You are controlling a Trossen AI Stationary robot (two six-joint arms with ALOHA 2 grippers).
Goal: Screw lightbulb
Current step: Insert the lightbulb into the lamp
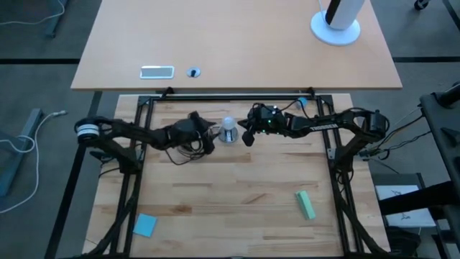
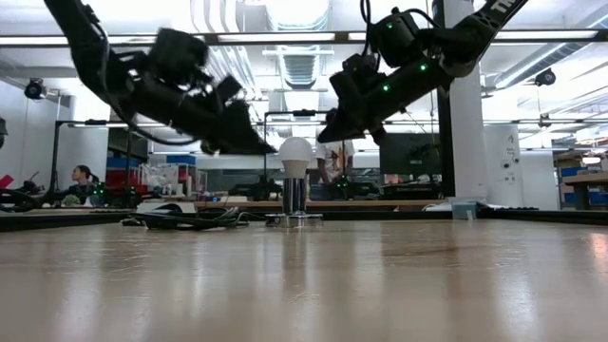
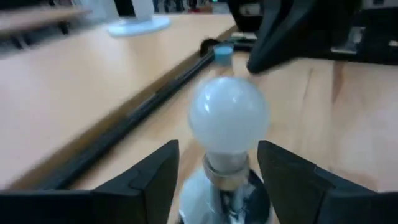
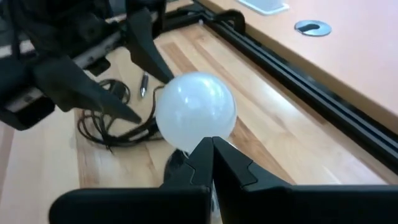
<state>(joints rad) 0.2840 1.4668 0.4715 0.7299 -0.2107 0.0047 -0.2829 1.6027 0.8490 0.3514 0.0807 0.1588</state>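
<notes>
Upright, the lightbulb is seated in the socket, flanked by the partly open left gripper and closed, empty right gripper.

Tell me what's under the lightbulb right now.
The lightbulb stands upright with its screw base in the round metal socket, which rests on the table. The base's threads are mostly hidden inside the socket.

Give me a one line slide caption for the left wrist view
Left gripper open just short of the lightbulb standing upright in its socket.
</notes>
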